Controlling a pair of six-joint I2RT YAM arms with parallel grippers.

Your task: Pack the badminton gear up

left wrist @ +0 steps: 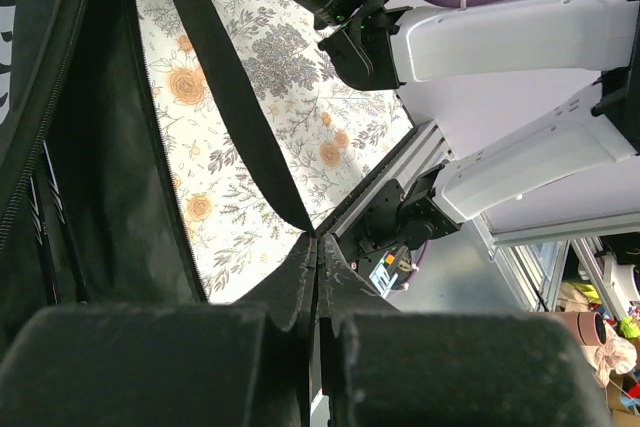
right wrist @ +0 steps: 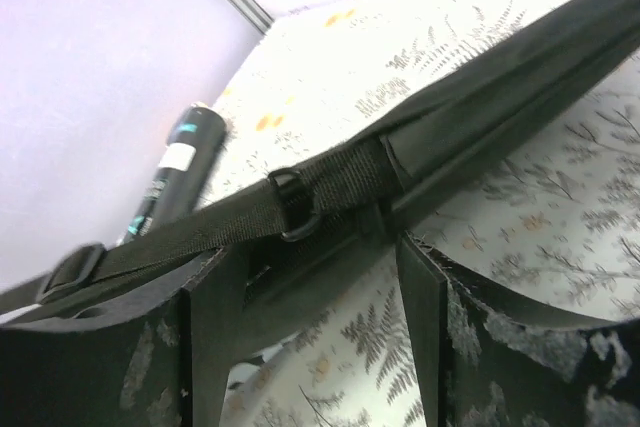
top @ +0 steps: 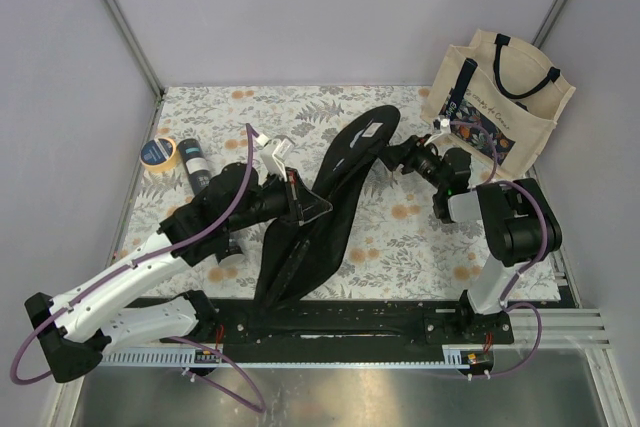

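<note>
Left gripper [left wrist: 318,292]: shut tight, jaws pressed together on a fold of black fabric at the edge of the bag [top: 300,257]
Left fingers [left wrist: 150,367]: dark and padded, side by side with no gap between them
Bag: long, black, lay slantwise across the middle of the table [top: 400,237], one end towards the far right, the other by the near rail; one edge was raised in the left grip
Bag mouth: stood open along the zip [left wrist: 45,97]; two thin shafts [left wrist: 45,217] lay inside, too little of them showing to say whether they were rackets
Right gripper [right wrist: 315,267]: open, jaws well apart, with nothing in them
Right fingers [right wrist: 205,347]: stood either side of the bag's strapped edge, tips right at it; touching or not could not be told
Strap [right wrist: 200,232]: black webbing ran along that edge, with a ring [right wrist: 295,207] and a buckle [right wrist: 70,269] on it
Tube [top: 192,160]: black with teal lettering, lay on the table left of the bag and well apart from it, just beside the tape roll [top: 158,152]
Tape roll: yellow-rimmed, lay flat near the left wall
Tote [top: 500,97]: cream with dark handles, stood upright in the far right corner
Table: was covered with a floral cloth
</note>
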